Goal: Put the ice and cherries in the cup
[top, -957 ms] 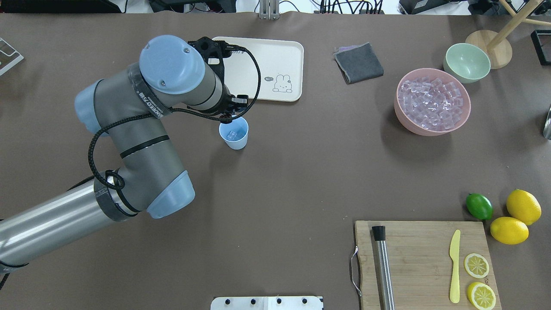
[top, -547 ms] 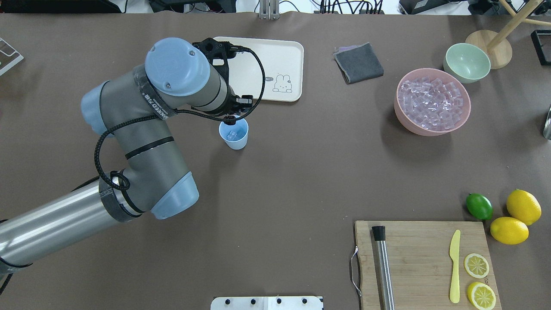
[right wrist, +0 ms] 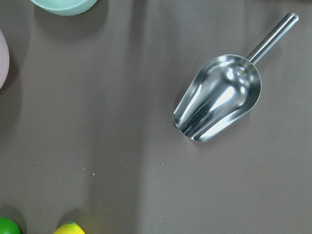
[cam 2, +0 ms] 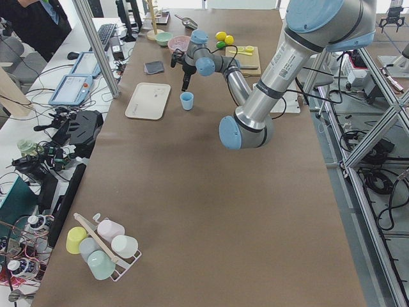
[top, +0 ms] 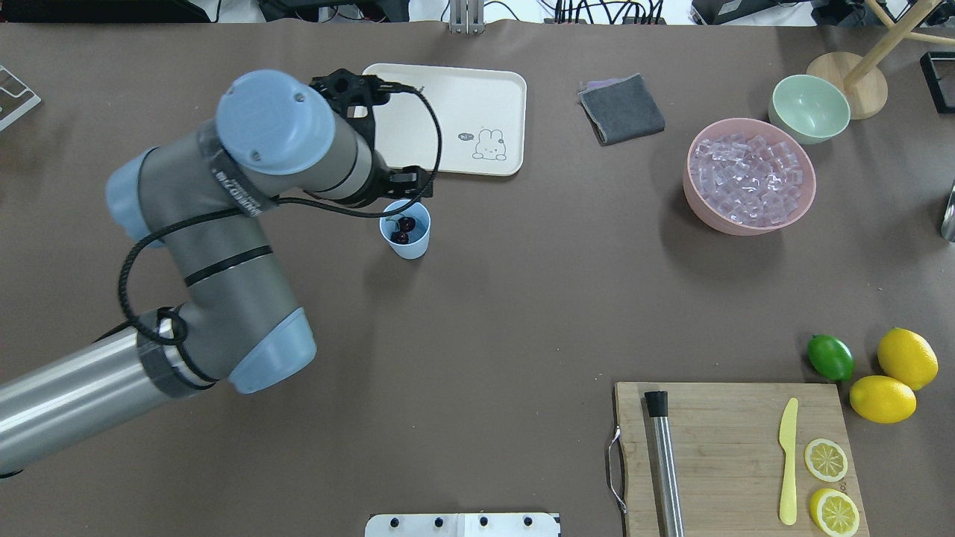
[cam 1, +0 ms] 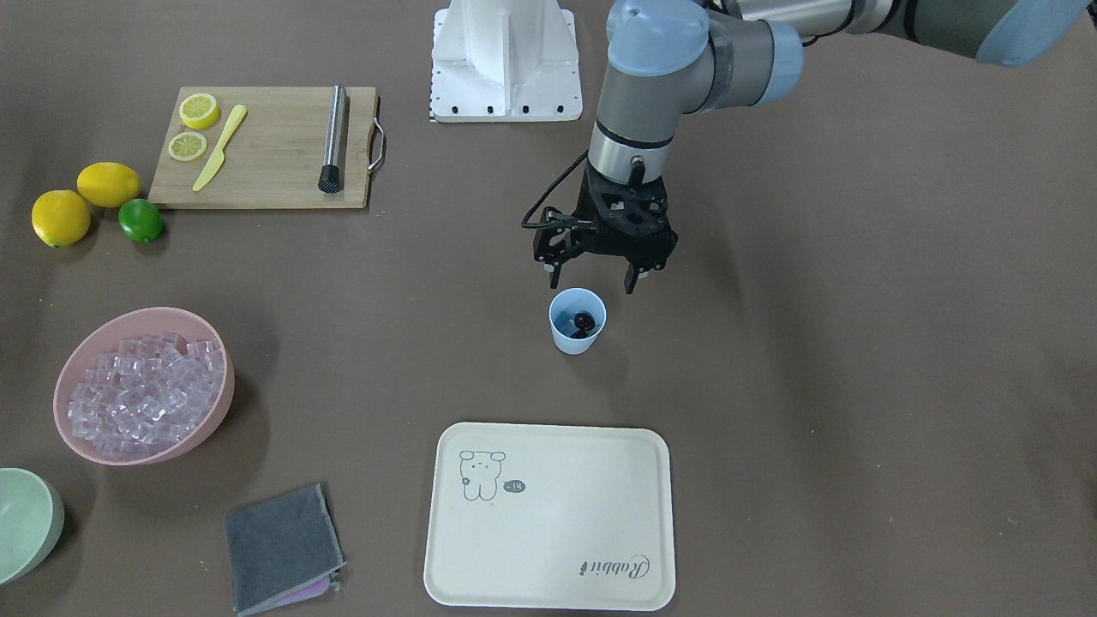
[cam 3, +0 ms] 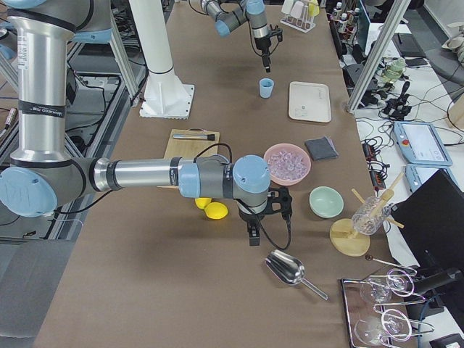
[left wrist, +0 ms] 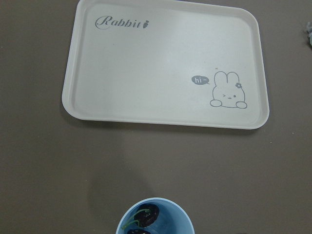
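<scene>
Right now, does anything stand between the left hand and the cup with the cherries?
Nothing visible does. The left hand hangs open close above the cup, with only air between them. The cherries lie inside the cup, and the tray sits apart from it.

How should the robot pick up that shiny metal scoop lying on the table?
Take the scoop by its thin, straight handle, coming down from above with one of the fingers on each side. The scoop lies open side up on the table, and its bowl is wide and rounded, so the narrow handle probably fits between the fingers better.
</scene>
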### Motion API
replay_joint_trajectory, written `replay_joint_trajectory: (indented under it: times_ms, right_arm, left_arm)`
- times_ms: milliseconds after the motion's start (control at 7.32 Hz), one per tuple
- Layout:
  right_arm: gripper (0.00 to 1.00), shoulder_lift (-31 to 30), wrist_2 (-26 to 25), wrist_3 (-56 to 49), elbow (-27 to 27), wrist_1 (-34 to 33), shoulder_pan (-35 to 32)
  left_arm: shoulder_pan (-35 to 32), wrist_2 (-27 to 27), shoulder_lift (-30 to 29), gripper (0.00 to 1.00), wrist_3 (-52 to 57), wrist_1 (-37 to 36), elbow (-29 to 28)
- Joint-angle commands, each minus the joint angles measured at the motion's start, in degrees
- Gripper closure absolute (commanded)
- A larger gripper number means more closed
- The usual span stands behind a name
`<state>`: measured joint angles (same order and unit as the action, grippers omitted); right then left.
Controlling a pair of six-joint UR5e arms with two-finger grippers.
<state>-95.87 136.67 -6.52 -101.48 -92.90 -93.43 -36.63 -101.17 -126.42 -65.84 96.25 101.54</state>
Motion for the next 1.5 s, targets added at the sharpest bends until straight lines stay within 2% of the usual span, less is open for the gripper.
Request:
replay_joint_trajectory:
  times_ms: [0,273,410,820,957,1230,1367]
  right_arm:
    - [0.01,-0.6,0.0,-0.2,-0.2,0.0,0.0]
    - [0.01,-0.6,0.1,-0.2,-0.2,0.0,0.0]
    - [0.01,-0.5,0.1,-0.2,-0.2,0.0,0.1]
    - [0.01,-0.4,0.2,-0.1,-0.4,0.0,0.1]
    - [0.01,-0.2,0.2,0.0,-0.3,0.0,0.1]
    - [0.01,-0.1,0.2,0.0,-0.3,0.0,0.1]
    - [0.01,0.0,0.3,0.0,-0.3,0.0,0.2]
  left_arm:
    - [-2.4,-3.4,14.0,0.02,0.8,1.3,8.0]
    - [-16.6,-16.7,21.9,0.02,19.5,1.5,7.9]
    - [-23.6,-22.2,24.3,0.02,26.5,1.6,5.7]
    - [-42.9,-30.3,36.3,0.02,46.7,1.2,2.8]
    - [-48.8,-34.3,38.2,0.02,56.2,1.0,-0.3]
    - [-54.8,-36.4,40.4,0.02,61.3,1.7,-5.4]
    - [-54.9,-36.6,40.5,0.02,63.1,2.7,-9.7]
